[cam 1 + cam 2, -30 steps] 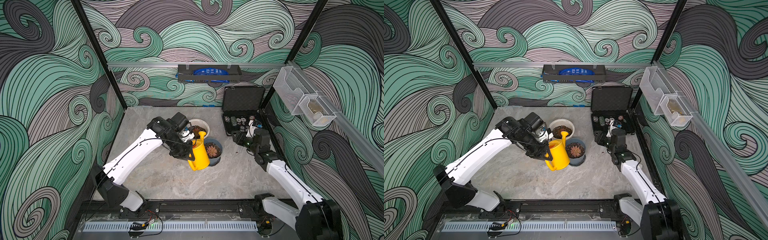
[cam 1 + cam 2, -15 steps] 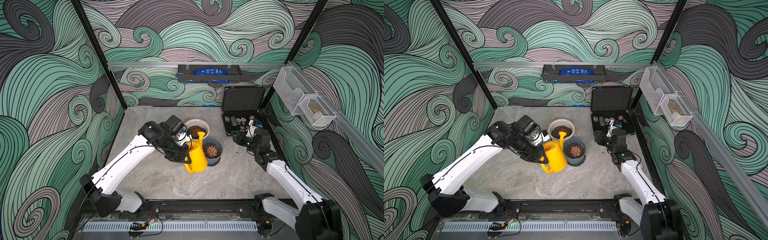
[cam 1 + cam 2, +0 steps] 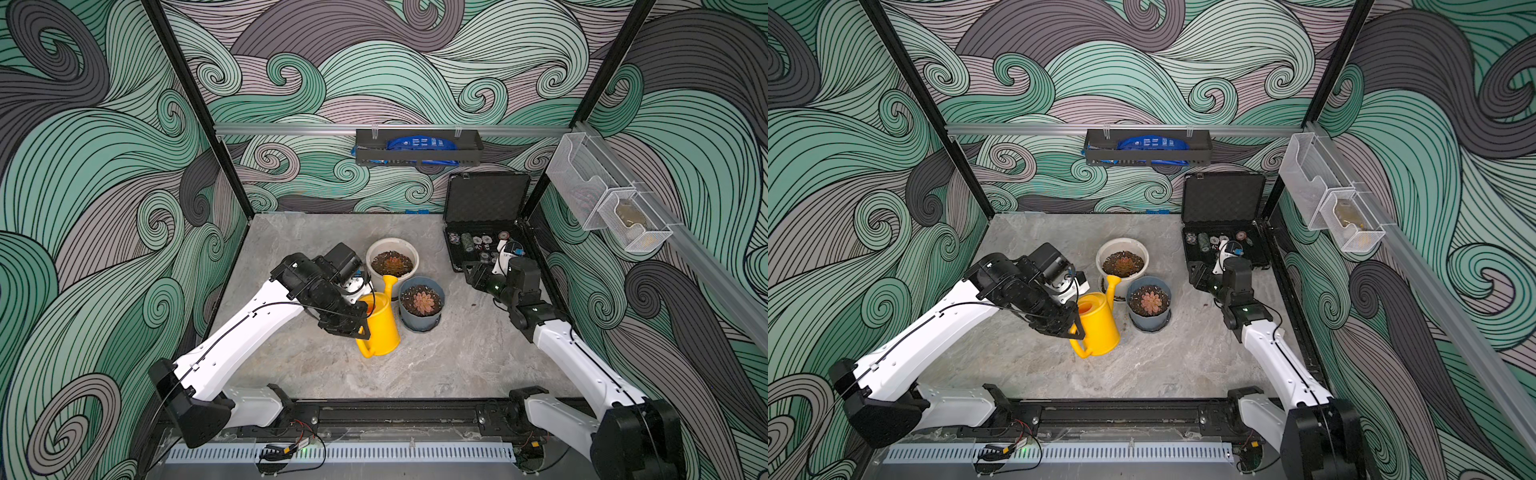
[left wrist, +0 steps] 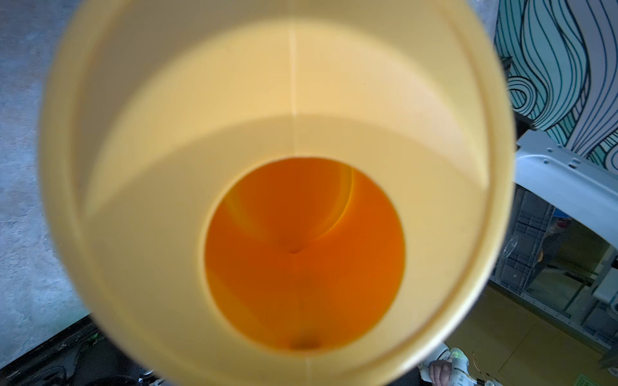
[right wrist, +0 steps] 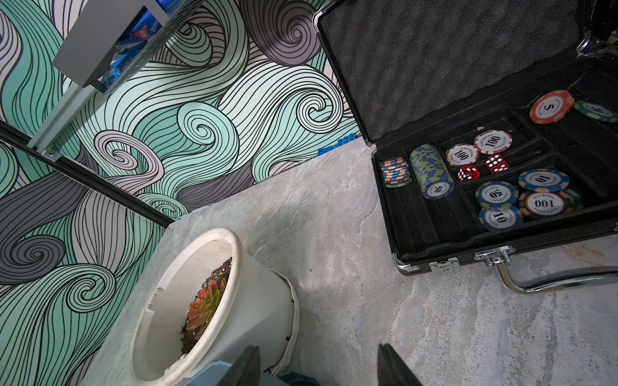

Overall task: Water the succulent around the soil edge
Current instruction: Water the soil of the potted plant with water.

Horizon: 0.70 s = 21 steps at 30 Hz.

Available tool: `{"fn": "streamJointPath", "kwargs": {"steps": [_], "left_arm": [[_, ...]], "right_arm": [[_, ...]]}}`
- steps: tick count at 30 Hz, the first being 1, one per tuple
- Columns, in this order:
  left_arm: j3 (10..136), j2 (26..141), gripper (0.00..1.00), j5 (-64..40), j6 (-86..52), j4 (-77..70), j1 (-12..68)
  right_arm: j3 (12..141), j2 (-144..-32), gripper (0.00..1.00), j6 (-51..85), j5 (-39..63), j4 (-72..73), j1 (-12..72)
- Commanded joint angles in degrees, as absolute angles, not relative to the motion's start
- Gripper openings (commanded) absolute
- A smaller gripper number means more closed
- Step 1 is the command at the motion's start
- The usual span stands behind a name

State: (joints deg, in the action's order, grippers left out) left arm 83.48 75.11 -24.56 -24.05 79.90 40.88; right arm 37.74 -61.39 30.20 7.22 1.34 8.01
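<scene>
Meanwhile left hand (image 3: 360,328) clamped on yellow watering can (image 3: 380,322) handle, right hand (image 5: 317,366) apart, hovering.

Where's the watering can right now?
In both top views the yellow watering can sits mid-table, its handle in the left gripper, beside the blue-grey pot holding the succulent; its spout points toward the white pot.

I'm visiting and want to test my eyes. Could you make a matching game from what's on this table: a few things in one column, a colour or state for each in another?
Things:
1. watering can
2. succulent
3. poker chip case
4. right gripper

Descriptions:
A. pale pink, in a blue-grey pot
B. open and empty
C. yellow, held by the left gripper
D. black, lid up

Pairs: 1-C, 2-A, 3-D, 4-B
</scene>
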Motion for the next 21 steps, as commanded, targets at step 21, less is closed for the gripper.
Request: {"fn": "streamJointPath", "kwargs": {"steps": [21], "left_arm": [[98.6,91.3,0.0,-19.5,-22.7,84.6,29.8]], "right_arm": [[36.9,-61.1,0.6,30.0,8.5,2.6,7.8]]}}
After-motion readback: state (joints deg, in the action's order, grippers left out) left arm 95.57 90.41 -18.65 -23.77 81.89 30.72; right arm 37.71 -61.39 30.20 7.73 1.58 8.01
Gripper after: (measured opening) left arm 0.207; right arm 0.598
